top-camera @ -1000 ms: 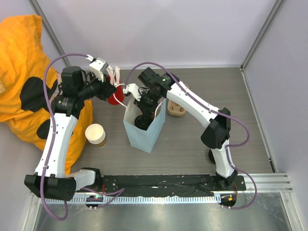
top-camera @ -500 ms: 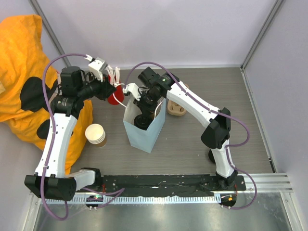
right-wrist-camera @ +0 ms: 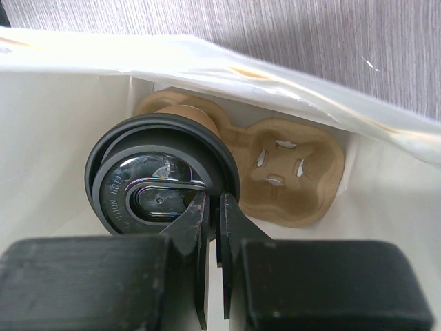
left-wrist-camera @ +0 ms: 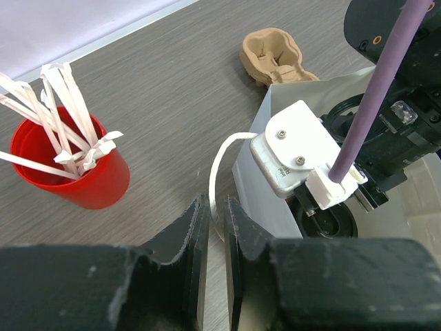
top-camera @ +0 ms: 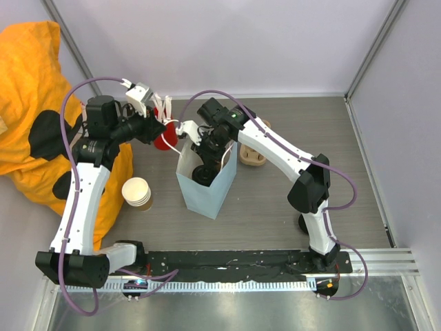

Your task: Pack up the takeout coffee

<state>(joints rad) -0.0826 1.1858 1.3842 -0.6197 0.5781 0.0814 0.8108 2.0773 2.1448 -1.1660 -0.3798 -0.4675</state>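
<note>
The pale blue paper bag (top-camera: 207,192) stands open at the table's middle. My right gripper (right-wrist-camera: 215,207) reaches down inside it and is shut on the rim of the takeout coffee's black lid (right-wrist-camera: 151,172). The cup's tan body is mostly hidden under the lid. The coffee sits over one cell of a cardboard carrier (right-wrist-camera: 289,169) on the bag's floor. In the top view the lid (top-camera: 202,176) shows dark inside the bag. My left gripper (left-wrist-camera: 216,207) is shut on the bag's white handle loop (left-wrist-camera: 215,165) at the bag's left rim and holds it out.
A red cup of white stirrers (top-camera: 164,136) stands just left of the bag, also in the left wrist view (left-wrist-camera: 79,169). A stack of lidless paper cups (top-camera: 137,193) is at front left. A second cardboard carrier (top-camera: 252,156) lies right of the bag. An orange cloth heap (top-camera: 34,103) fills the far left.
</note>
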